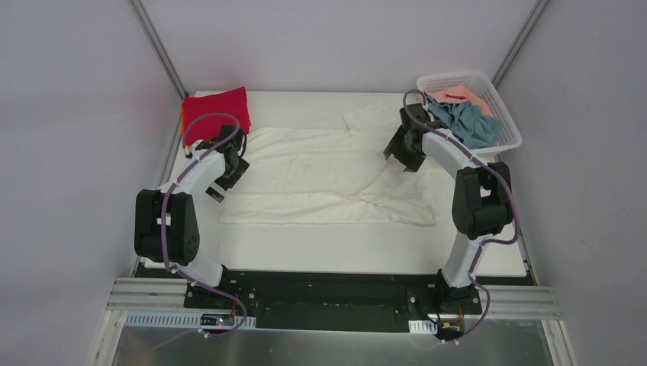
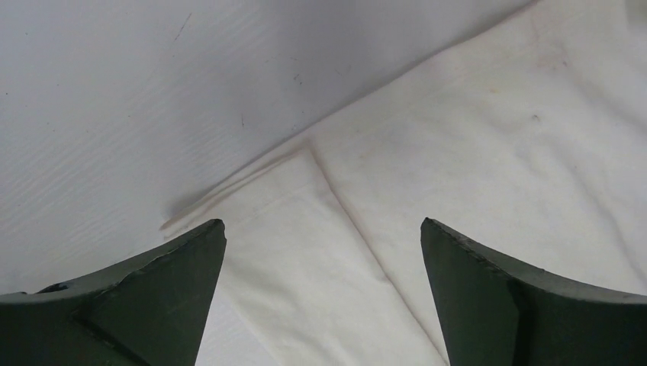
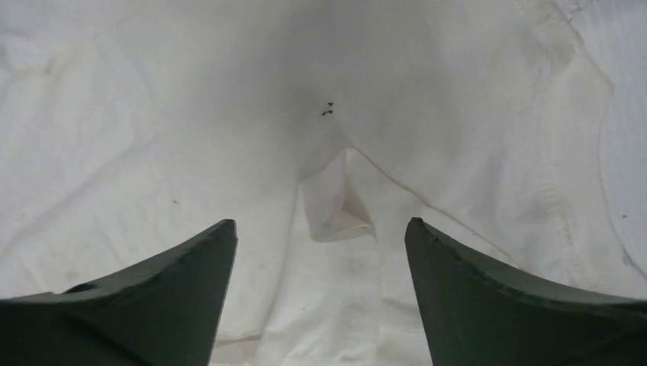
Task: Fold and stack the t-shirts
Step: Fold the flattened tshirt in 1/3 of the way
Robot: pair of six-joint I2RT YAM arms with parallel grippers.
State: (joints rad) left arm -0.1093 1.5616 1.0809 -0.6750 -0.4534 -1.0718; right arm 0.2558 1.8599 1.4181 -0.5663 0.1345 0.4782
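Observation:
A large cream-white t-shirt point(image 1: 320, 175) lies spread across the middle of the table, partly folded. My left gripper point(image 1: 231, 169) hangs over its left edge, open and empty; the left wrist view shows a folded hem point(image 2: 305, 252) between the two fingers. My right gripper point(image 1: 402, 152) is over the shirt's right part, open and empty; the right wrist view shows wrinkled cream cloth point(image 3: 336, 206) with a small fold. A folded crimson red shirt point(image 1: 217, 110) lies on an orange one point(image 1: 185, 116) at the back left. Grey-blue point(image 1: 465, 122) and salmon pink point(image 1: 474, 95) shirts lie in the basket.
A white plastic mesh basket point(image 1: 503, 107) stands at the back right corner of the table. Grey walls and metal frame posts enclose the table on three sides. Bare table point(image 1: 328, 252) lies between the shirt and the arm bases.

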